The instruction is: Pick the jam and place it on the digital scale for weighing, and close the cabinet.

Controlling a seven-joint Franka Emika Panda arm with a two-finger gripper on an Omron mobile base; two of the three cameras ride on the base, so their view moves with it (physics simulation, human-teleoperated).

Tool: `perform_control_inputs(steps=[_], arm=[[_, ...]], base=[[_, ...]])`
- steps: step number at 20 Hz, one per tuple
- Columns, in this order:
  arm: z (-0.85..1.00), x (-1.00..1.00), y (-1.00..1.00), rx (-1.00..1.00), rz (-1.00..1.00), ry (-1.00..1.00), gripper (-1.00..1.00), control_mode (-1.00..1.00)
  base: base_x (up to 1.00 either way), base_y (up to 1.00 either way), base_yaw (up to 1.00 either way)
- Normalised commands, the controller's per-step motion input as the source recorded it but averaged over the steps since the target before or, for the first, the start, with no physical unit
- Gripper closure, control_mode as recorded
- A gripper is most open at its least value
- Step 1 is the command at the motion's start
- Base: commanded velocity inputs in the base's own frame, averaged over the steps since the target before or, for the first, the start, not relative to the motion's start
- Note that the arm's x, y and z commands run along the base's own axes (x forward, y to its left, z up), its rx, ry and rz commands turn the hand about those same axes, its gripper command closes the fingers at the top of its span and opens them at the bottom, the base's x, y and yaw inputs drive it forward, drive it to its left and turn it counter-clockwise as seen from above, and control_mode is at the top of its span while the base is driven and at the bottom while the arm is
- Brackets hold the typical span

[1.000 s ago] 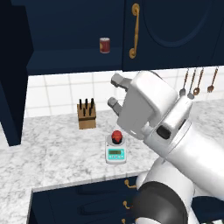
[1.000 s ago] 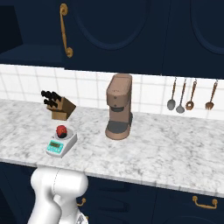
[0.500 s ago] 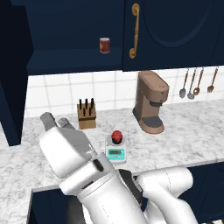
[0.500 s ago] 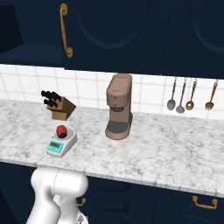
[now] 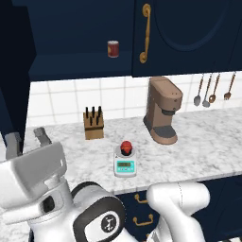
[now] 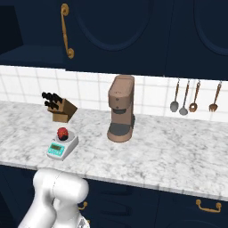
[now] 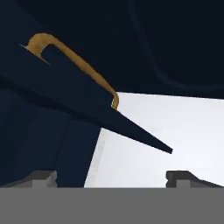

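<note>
Small squat red jam jar (image 5: 125, 147) w/ dark end sits on the round grey plate of the white-and-teal scale (image 5: 125, 164), on the marble counter (image 5: 198, 142) between knife block (image 5: 93, 124) & brown coffee maker (image 5: 161, 109). Navy cabinet (image 5: 189, 33) above: left door (image 7: 65, 94) swung open, brass handle facing the hand cam, red can (image 5: 113, 48) on its shelf. Gripper (image 5: 27, 142) low at left near that door, jaws apart, holding nothing.

White square-tiled backsplash (image 6: 93, 91) above a grey-veined marble counter (image 6: 156, 151); navy drawers (image 6: 196, 209) with brass pulls below; brown coffee machine (image 5: 161, 109), knife block (image 5: 93, 124), hanging utensils (image 6: 193, 97) along the wall
</note>
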Motion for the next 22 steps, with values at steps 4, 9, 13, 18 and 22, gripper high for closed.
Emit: perform_control_inputs(steps=[4, 9, 13, 18, 22], arm=[[-0.34, -1.00, 0.01, 0.27, 0.00, -0.03, -1.00, -1.00], [-0.35, -0.79, 0.59, 0.25, 0.00, 0.04, -1.00, -1.00], [-0.36, -0.07, 0.70, 0.20, 0.00, 0.16, -1.00, -1.00], [-0.27, 0.86, 0.54, 0.04, 0.01, 0.36, -1.00, -1.00], [-0.78, 1.00, 0.48, 0.00, 0.01, 0.28, -1.00, -1.00]], base=[[0.00, 0.00, 0.00], [0.00, 0.00, 0.00], [0.00, 0.00, 0.00], [0.00, 0.00, 0.00], [0.00, 0.00, 0.00]])
